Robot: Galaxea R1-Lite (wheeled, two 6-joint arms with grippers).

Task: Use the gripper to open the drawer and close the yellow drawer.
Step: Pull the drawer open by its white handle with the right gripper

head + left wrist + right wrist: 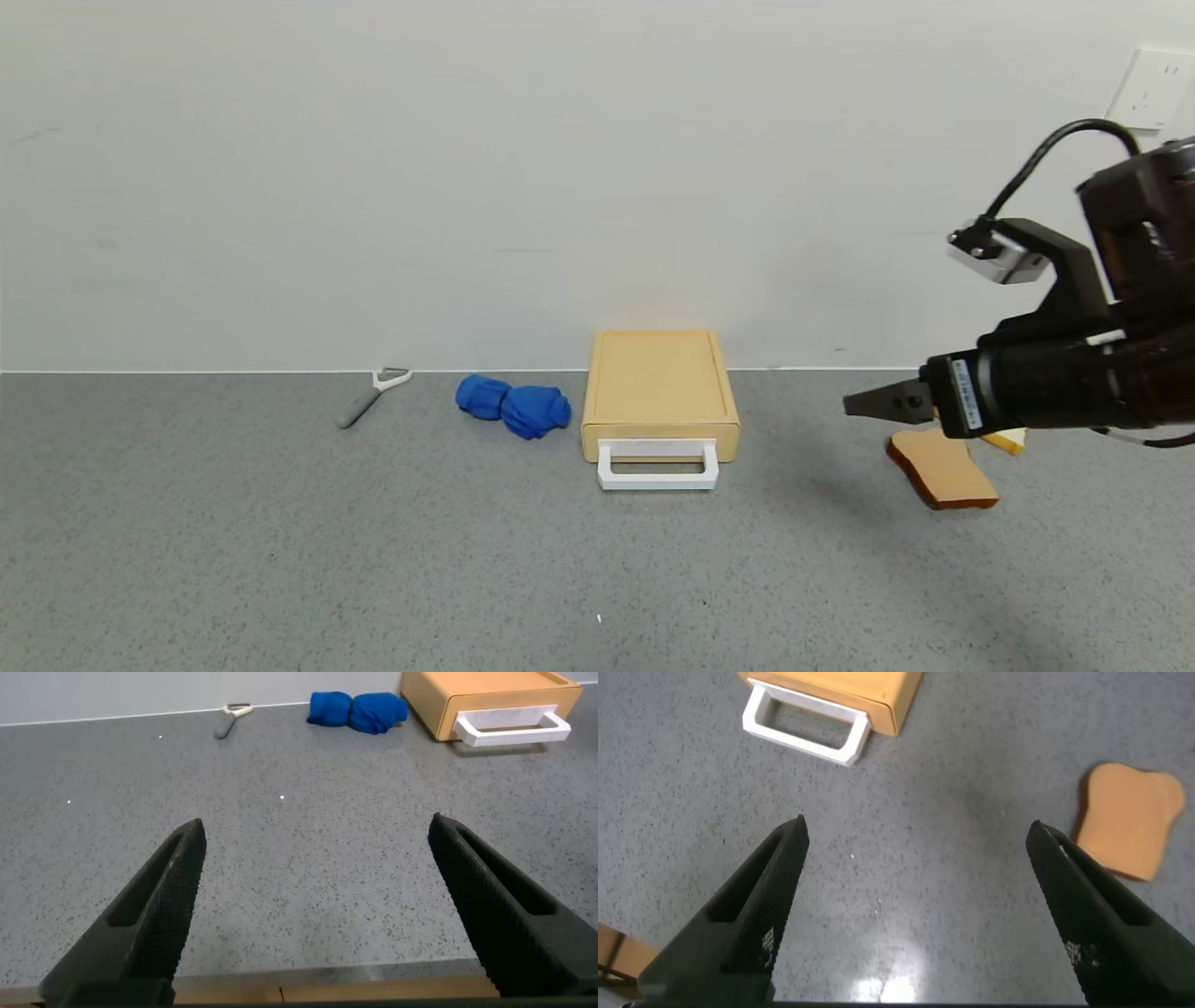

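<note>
The drawer (660, 392) sat shut against the table's (280, 560) back edge. The right gripper (864, 403) hovered released above the bread slice (943, 471); approaching carelessly, it could miss the white handle (658, 464).

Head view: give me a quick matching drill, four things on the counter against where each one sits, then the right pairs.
Things:
1. drawer
2. blue cloth
3. peeler
4. bread slice

Places:
A. farthest toward the robot's left, near the wall
B. under the right gripper
C. middle, white handle facing the robot
D. just left of the drawer

Pairs: 1-C, 2-D, 3-A, 4-B
</note>
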